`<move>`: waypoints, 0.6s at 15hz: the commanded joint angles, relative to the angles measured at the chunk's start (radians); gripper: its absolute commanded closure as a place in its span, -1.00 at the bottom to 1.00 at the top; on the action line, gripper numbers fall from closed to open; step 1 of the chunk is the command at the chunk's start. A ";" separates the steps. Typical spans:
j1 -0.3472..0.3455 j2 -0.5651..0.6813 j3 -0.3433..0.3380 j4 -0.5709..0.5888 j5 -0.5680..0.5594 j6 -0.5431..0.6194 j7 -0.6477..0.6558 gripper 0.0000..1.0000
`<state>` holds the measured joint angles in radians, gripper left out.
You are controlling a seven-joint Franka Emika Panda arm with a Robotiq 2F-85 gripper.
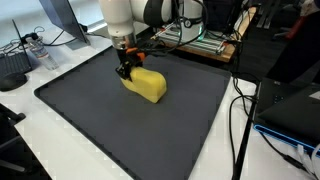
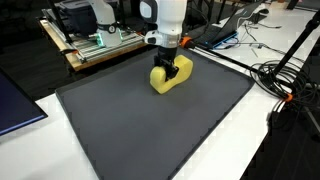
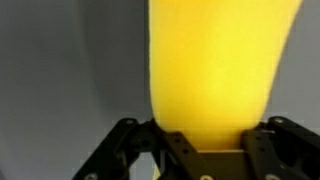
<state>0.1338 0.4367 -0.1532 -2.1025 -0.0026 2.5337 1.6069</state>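
A yellow foam block (image 1: pixel 147 85) lies on the dark grey mat (image 1: pixel 100 125) toward its far side, seen in both exterior views (image 2: pixel 166 80). My gripper (image 1: pixel 124 70) comes down from above onto one end of the block (image 2: pixel 173 66). In the wrist view the block (image 3: pixel 220 60) fills the middle of the picture. Its near end narrows between my black fingers (image 3: pixel 125 145), which touch it on both sides. My gripper (image 3: pixel 203 140) is partly open around that end, and the block rests on the mat.
The mat (image 2: pixel 150 135) covers a white table. A monitor (image 1: pixel 60 18) and a bottle (image 1: pixel 38 48) stand behind it. Black cables (image 1: pixel 240 110) run along one side and a tangle of cables (image 2: pixel 285 80) lies nearby. A wooden rack (image 2: pixel 95 45) stands behind the arm.
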 commanded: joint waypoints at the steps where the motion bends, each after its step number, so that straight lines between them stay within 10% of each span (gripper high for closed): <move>1: 0.000 -0.015 0.000 -0.001 -0.012 0.001 0.013 -0.38; 5: -0.001 -0.021 0.003 -0.001 -0.009 -0.008 0.010 -0.94; 9: -0.001 -0.034 0.006 -0.008 -0.008 -0.017 0.005 -1.00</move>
<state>0.1337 0.4297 -0.1523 -2.1022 -0.0026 2.5337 1.6069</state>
